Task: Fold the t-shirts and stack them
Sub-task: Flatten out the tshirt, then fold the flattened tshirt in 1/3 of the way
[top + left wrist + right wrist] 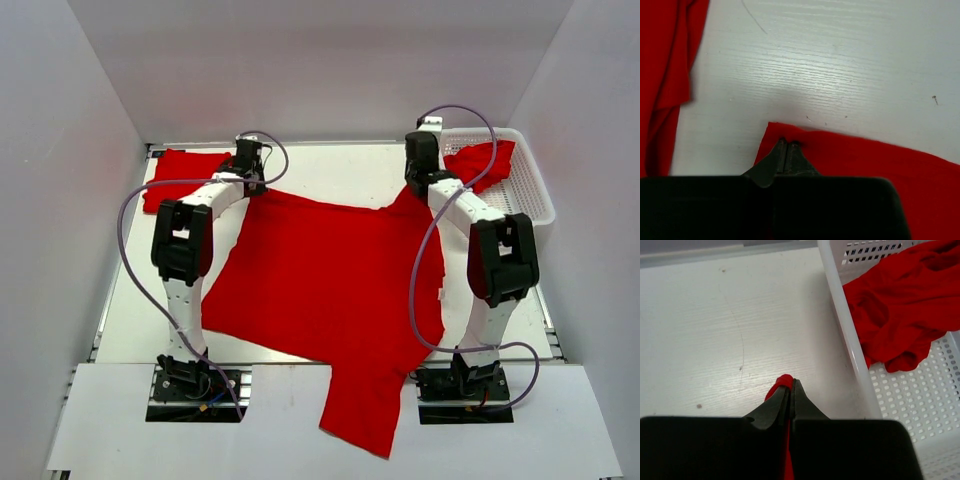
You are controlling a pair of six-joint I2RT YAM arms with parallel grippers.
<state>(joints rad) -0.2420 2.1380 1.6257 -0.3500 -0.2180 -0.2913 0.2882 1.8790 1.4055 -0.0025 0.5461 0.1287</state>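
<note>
My left tool (786, 146) and right tool (790, 386) each clamp a far corner of the spread t-shirt (320, 280), unfolded on the tabletop (330, 170); a second t-shirt (178, 178) lies far left, a third t-shirt (490, 160) in the basket (525, 195).

The bench (330, 170) is white with a faint wood grain, marked by a few fine scratches and specks. A spread t-shirt (320, 280), plain red, covers most of its centre and lies mostly flat. One part of it runs down to the bottom of the frame between the two arm bases (197, 385). A second t-shirt (185, 178), also red, lies flat in the upper left. A white mesh basket (525, 195) stands in the upper right.
</note>
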